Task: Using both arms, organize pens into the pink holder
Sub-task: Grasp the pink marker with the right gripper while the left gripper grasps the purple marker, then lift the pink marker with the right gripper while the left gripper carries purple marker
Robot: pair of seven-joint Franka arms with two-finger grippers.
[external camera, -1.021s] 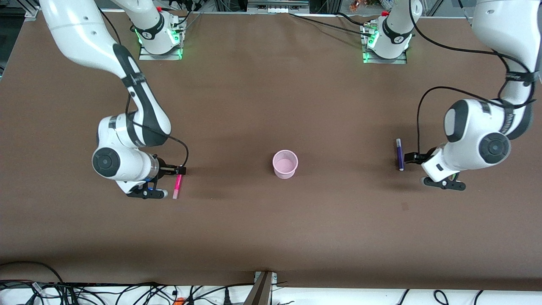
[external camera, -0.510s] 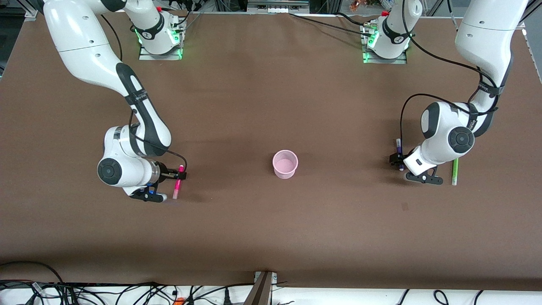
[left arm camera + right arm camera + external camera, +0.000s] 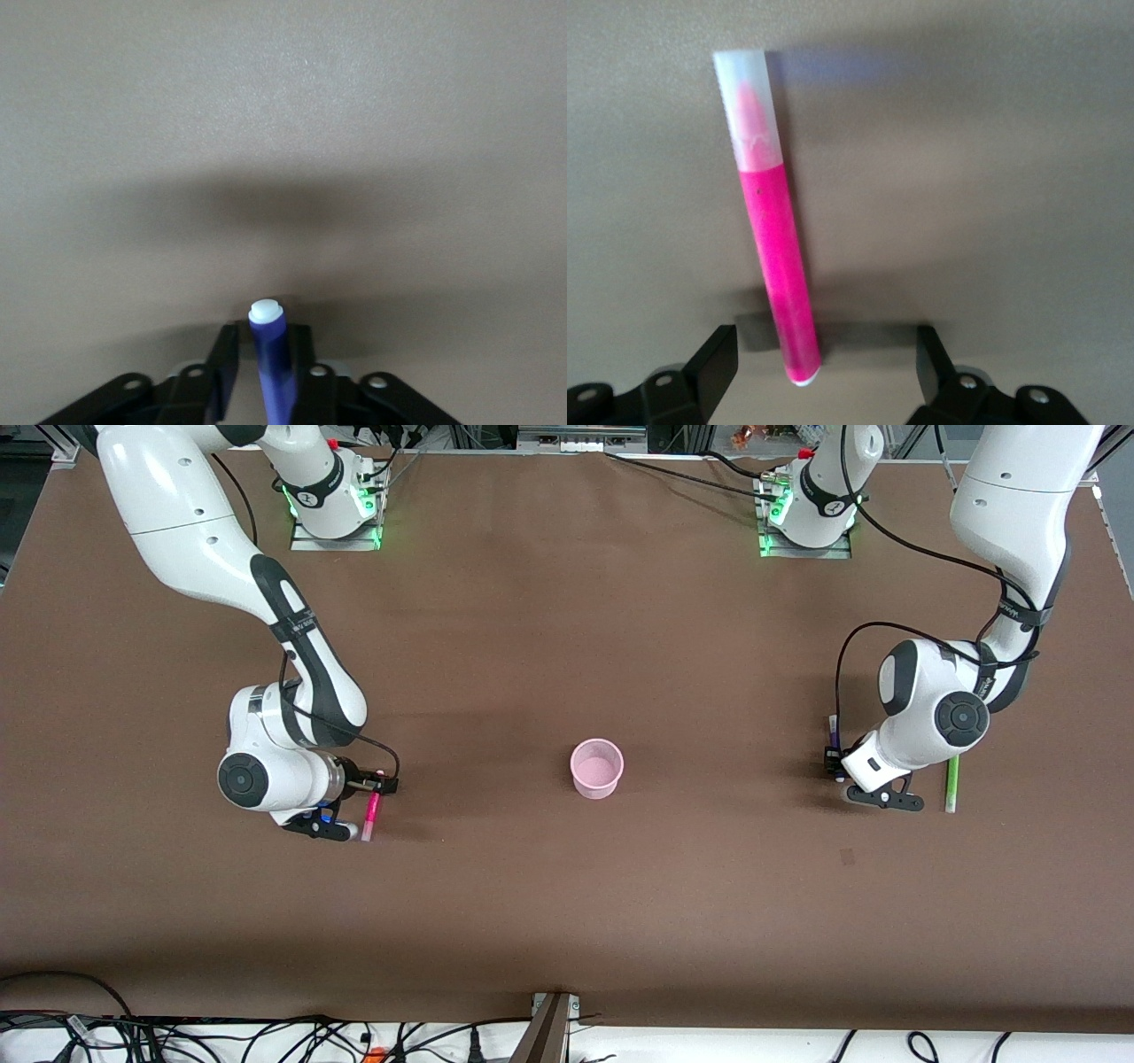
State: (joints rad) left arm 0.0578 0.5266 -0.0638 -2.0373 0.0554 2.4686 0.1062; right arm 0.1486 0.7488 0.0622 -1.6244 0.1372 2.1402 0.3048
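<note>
L gripper (image 3: 266,390) is closing on the purple pen (image 3: 270,363). R gripper (image 3: 824,376) is spread wide round the pink pen's (image 3: 772,239) end, on the table. Cup (image 3: 596,768) sits between the arms. R should close squarely on the barrel before lifting; green pen (image 3: 951,781) waits beside L.

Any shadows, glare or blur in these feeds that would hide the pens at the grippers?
Front view: even light, no glare; soft shadows under both arms, the small translucent pink plastic cup crisp. Left wrist view: a broad dark shadow band on the table, the slim dark purple marker pen sharp between the left gripper fingers. Right wrist view: the magenta-pink marker pen slightly soft, casting a shadow, between the spread fingers of the right gripper.
</note>
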